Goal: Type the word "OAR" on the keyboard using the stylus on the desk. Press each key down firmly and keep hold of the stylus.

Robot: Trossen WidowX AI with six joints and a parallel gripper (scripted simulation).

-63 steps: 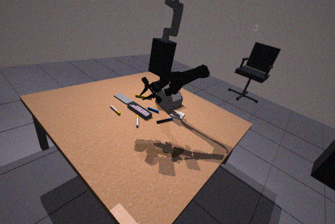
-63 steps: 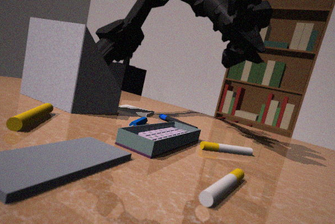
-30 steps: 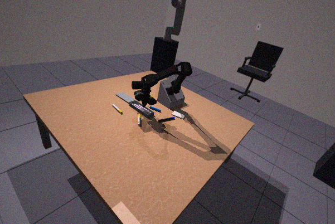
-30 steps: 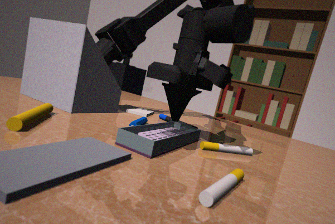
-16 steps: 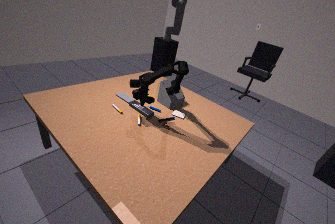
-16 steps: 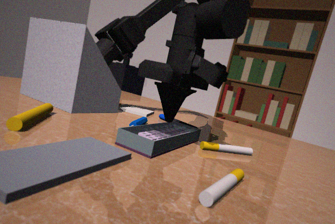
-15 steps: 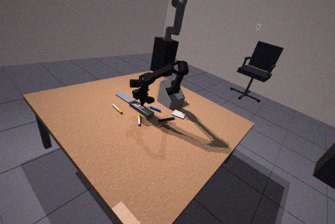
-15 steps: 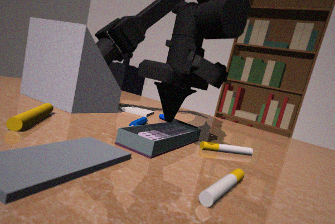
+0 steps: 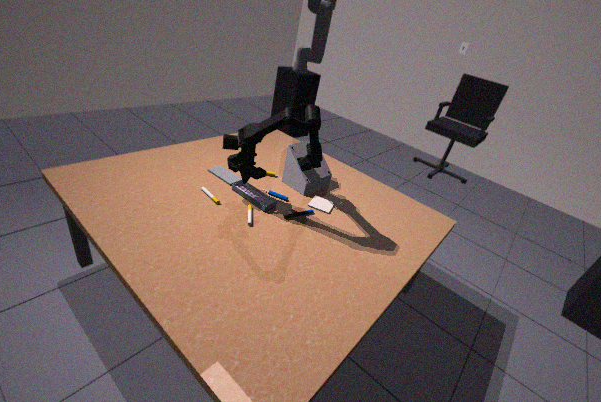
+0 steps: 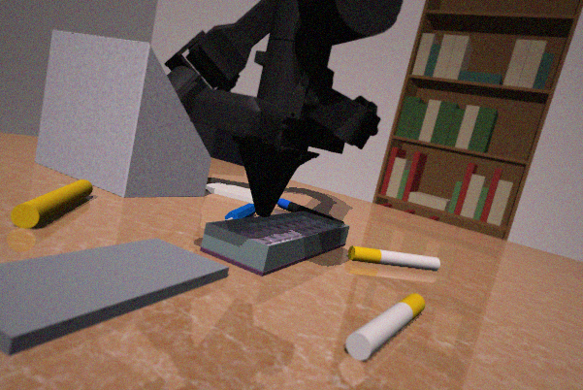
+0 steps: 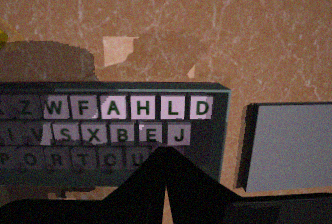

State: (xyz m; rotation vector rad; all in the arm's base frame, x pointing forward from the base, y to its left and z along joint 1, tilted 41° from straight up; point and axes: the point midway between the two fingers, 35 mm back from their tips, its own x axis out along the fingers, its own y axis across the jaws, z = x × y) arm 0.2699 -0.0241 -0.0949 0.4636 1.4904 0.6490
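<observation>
Black at the claw (image 9: 245, 180) (image 10: 264, 212) (image 11: 167, 152), pinched narrow on nothing, tips down by J on the keyboard (image 9: 253, 196) (image 10: 295, 237) (image 11: 108, 136), lol. Seeing a blue pen-like stick (image 9: 277, 195) (image 10: 240, 211) and a black marker (image 9: 299, 214) (image 10: 315, 212) lying near the keyboard on the bench (image 9: 279, 320) (image 10: 513, 315) (image 11: 268, 50), but honestly can't tell the actual stylus from other sticks there

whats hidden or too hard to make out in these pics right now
- Wrist: the keyboard runs off the left edge, cutting off its leftmost keys.
- Wrist: the jaws cover whatever is right under their tips.
- Top: key letters are too small to read.
- Exterior: the bookshelf top is cut off by the upper edge.
</observation>
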